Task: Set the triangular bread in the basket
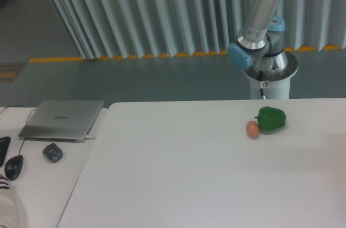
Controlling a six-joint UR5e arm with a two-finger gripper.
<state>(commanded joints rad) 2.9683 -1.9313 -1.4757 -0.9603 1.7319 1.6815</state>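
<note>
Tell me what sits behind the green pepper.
Behind the green pepper is bare white table, then the robot's pedestal on the grey floor. Whatever the pepper itself covers cannot be seen.

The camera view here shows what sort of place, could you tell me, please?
Probably a robotics lab or workshop: a UR5e arm on a pedestal behind a white table, a yellow floor line along a corrugated wall, and a laptop on a side desk.

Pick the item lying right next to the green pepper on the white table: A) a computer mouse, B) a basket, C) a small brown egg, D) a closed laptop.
C: the small brown egg sits against the left side of the green pepper, while the laptop lies far left.
</note>
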